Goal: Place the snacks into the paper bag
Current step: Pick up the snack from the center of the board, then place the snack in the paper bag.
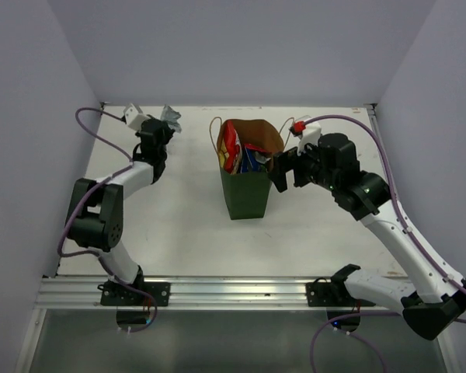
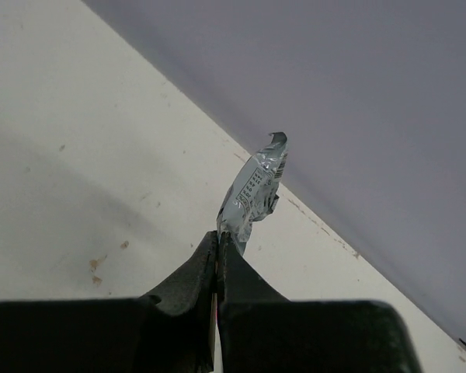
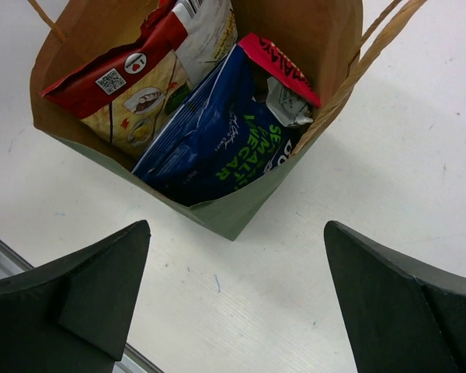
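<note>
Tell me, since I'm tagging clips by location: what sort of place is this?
Likely a robotics lab cell: white table boxed by plain grey walls, aluminium mounting rail in front.

White table (image 1: 179,233), perhaps stained; grey walls (image 1: 241,47)

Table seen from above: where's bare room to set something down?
Bare tabletop lies between the left arm and the paper bag, and from the bag forward to the metal rail. Crowded: the bag's mouth, full of snacks, with the right gripper alongside.
</note>
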Robot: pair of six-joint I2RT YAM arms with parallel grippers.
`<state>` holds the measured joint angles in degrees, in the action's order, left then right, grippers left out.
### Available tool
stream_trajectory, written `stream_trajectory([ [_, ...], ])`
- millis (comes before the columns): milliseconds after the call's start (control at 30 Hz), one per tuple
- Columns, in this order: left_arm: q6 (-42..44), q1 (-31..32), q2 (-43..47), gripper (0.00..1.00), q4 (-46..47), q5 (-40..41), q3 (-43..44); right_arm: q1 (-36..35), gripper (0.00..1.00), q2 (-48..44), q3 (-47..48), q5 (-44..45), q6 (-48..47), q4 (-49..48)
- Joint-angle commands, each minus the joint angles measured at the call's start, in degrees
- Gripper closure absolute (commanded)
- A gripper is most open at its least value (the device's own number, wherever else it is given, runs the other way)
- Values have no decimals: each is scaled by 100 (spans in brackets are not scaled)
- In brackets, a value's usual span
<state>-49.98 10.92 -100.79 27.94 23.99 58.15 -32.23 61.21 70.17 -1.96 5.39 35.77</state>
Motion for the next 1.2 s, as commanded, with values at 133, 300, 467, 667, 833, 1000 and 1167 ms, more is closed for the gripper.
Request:
stream_trajectory([
  [133,1560,-46,1376,100,-384,45,64,6,1,-171,23,-217,-91,-211],
  [300,2281,-55,2062,100,-1000,-184,363,6,1,-109,58,-314,-161,-237],
  [467,2799,-55,2424,100,-1985,-605,890,6,1,-109,76,-349,-187,-263],
  [667,3221,-55,2828,100,-2451,-1291,1444,-3,2,-171,49,-393,-196,-281],
  [833,3476,-46,3057,100,-2733,-1887,2007,-3,2,-223,14,-411,-187,-290],
  [1000,3732,-20,3162,100,-3049,-2723,2490,6,1,-232,-12,-455,-187,-316],
  [1167,4057,261,3268,100,-3110,-3303,2753,6,1,-224,-12,-499,-187,-351],
])
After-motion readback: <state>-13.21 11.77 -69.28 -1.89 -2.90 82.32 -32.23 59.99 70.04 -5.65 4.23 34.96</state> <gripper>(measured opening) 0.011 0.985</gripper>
